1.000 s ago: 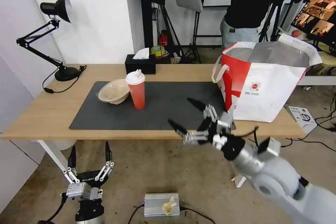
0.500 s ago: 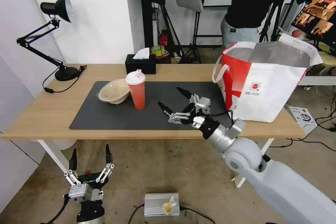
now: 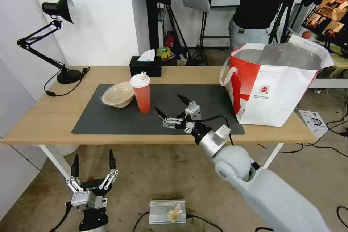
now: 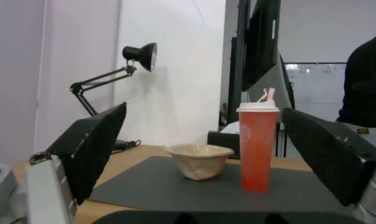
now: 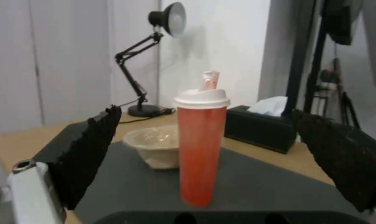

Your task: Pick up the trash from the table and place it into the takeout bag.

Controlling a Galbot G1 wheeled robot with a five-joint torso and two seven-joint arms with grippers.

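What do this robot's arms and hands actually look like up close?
The right arm is a smooth light-grey shell with a rounded joint, narrowing to a silver and black wrist with a thin black cable looped alongside. The right hand has silver metal linkages ending in two pointed black fingers. The left hand looks the same, with small white lettering on its black body.

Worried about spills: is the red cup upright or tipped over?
Upright. The red cup stands on its base on the dark mat, white lid on top, beside the beige bowl.

cup (image 3: 141, 93): red, white lid
paper bowl (image 3: 117, 94): beige
mat (image 3: 116, 117): dark grey
takeout bag (image 3: 275, 83): red-and-white, silver lining
table (image 3: 43, 116): light wood
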